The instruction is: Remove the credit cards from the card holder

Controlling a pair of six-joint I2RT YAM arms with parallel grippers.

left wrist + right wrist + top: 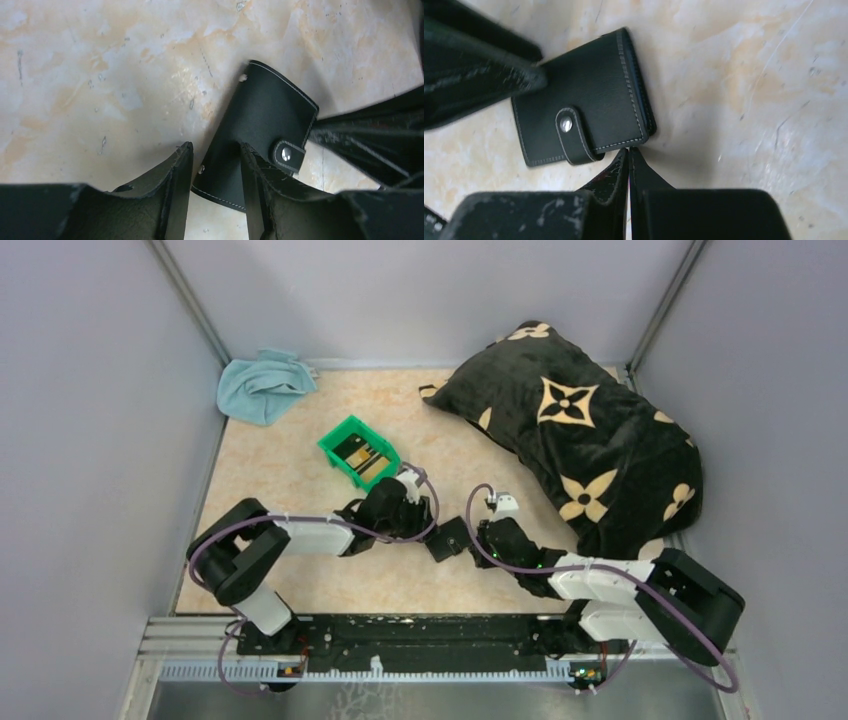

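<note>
The card holder is a black folding wallet with white stitching. It lies flat on the marbled table, folded shut, its snap strap fastened. My left gripper is open, its two fingers astride the near end of the card holder, with a gap showing at the left finger. My right gripper is shut with nothing in it, its tips against the stitched edge of the card holder. Dark credit cards with gold markings lie in the green bin.
A large black cushion with tan flower prints fills the back right of the table. A light blue cloth lies bunched in the back left corner. Grey walls close in both sides and the back.
</note>
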